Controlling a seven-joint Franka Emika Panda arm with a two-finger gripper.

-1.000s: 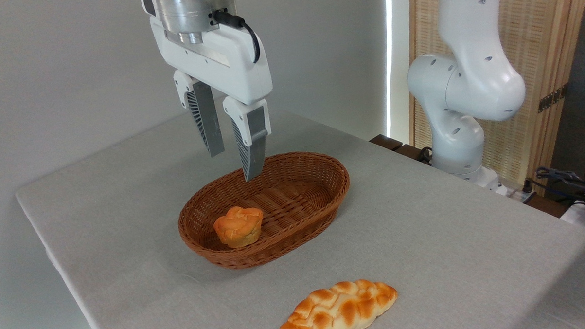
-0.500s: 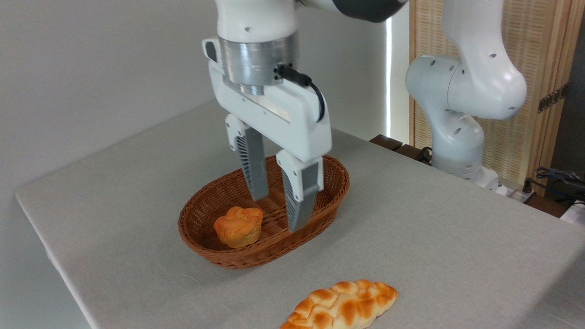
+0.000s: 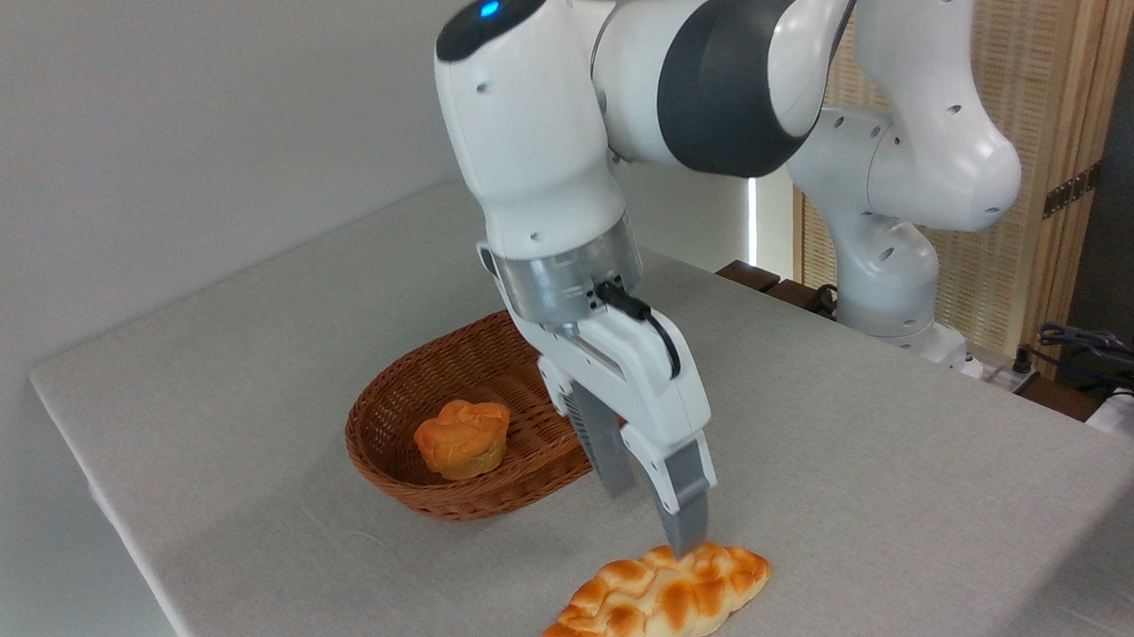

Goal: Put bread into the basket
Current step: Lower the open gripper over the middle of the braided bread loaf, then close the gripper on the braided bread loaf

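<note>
With jaws spread and holding nothing, gripper (image 3: 652,515) hangs just above the table (image 3: 249,386), tilted, fingertips pointing down toward five o'clock. Nearer fingertip sits close over the upper edge of the bread (image 3: 657,600); farther fingertip stands behind it toward eleven o'clock. Touching or a hair apart: cannot tell. Bread lies flat on the table at the front edge, directly below and slightly toward six o'clock of the fingertips, long axis running from eight o'clock to two o'clock. Finger gap appears to run roughly across that axis, so straddling the loaf's narrow width looks likely, once shifted a little toward six o'clock and lowered. Basket (image 3: 419,399) rests well apart at ten o'clock from the bread, a bun (image 3: 463,438) already inside its near end; far end hidden behind the arm.
</note>
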